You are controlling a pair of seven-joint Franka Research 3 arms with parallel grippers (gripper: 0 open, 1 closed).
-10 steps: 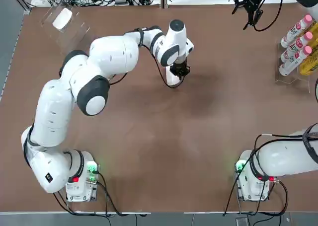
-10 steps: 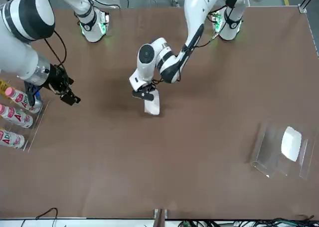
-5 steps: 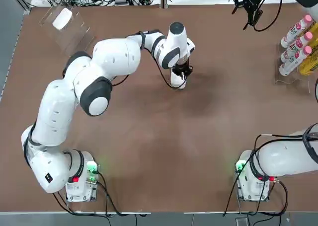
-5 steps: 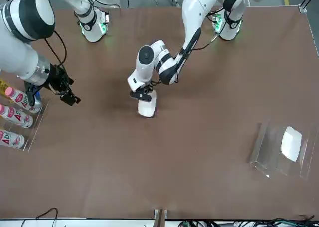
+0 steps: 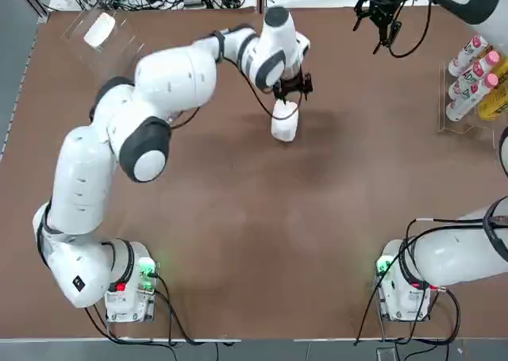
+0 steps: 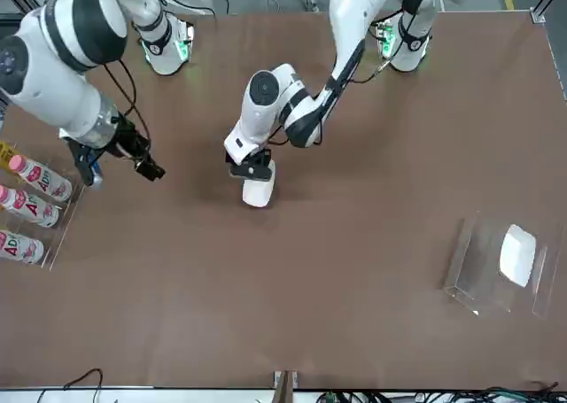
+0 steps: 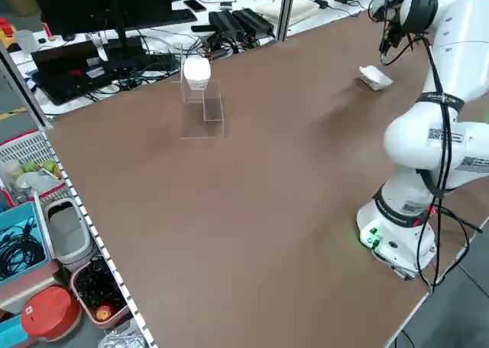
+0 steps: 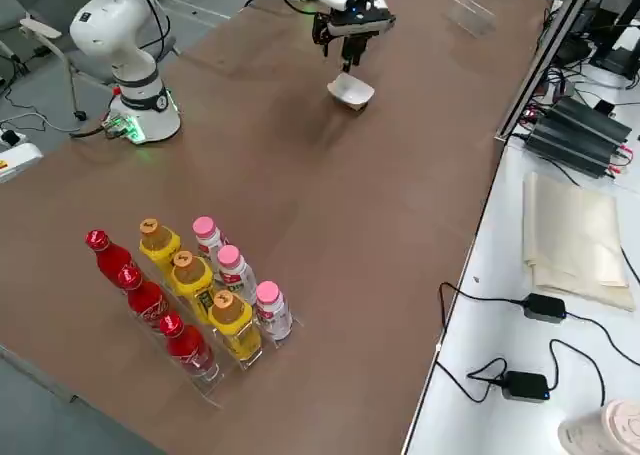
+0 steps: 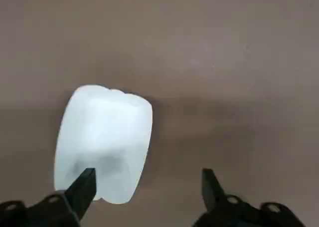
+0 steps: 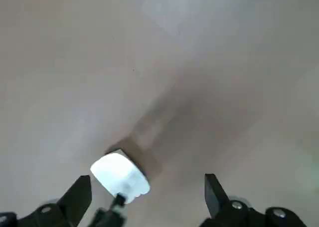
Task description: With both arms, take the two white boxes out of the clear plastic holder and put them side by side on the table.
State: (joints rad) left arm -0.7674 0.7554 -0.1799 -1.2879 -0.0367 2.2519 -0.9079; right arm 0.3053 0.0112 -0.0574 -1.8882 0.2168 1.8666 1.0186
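I have the left gripper point(image 5: 291, 86) hovering just above the small white rounded-corner box point(image 5: 285, 121) lying mid-table; its fingers are spread wide and nothing is between them, so I read this box as delivered. The brown matte tabletop point(image 5: 262, 218) around it is bare, which leaves room for its partner. The second white box point(image 6: 517, 253) sits in the clear acrylic holder point(image 6: 467, 271) at the far corner on my left side, well apart. My right gripper point(image 6: 121, 153) hangs with fingers parted and empty near the clear rack of pink-capped bottles point(image 6: 27, 210), far from that holder, so it faces a long reach.
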